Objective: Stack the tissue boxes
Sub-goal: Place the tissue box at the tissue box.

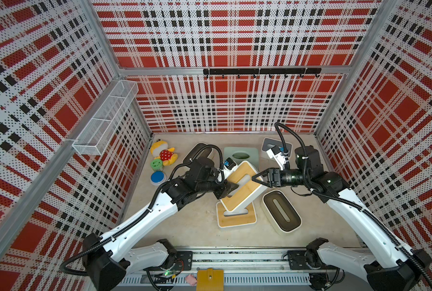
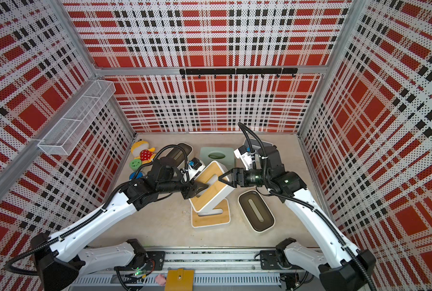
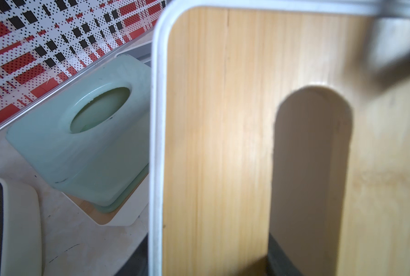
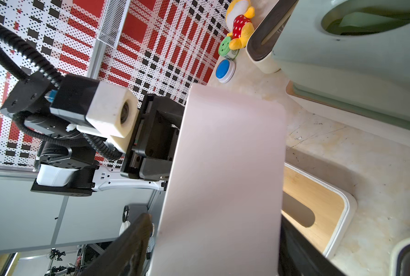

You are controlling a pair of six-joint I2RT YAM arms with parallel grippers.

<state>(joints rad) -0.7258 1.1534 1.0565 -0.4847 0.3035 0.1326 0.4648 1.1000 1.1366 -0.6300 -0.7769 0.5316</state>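
Your tabletop is crowded. At its middle a white tilted wood-lidded box is raised off the surface. Your left fingers are clamped on its long wall from 9 o'clock, one down in the lid slot and one outside. Your right fingers come in from 3 o'clock and stand apart, straddling the box's raised end, with a gap on one side. Its lower end hangs over a flat wood-lidded box at 6 o'clock; you cannot tell whether they touch. An olive-lidded box lies just beside at 4 o'clock, under your right arm's reach. At 12 o'clock a mint-green box sits on top of another wood-lidded box; what is in its oval opening is unclear. A dark-lidded box lies at 10 o'clock, half hidden by your left arm, and a grey-lidded box at 1 o'clock sits behind the right wrist. At the left edge lie a plush toy, a green disc and a blue disc.
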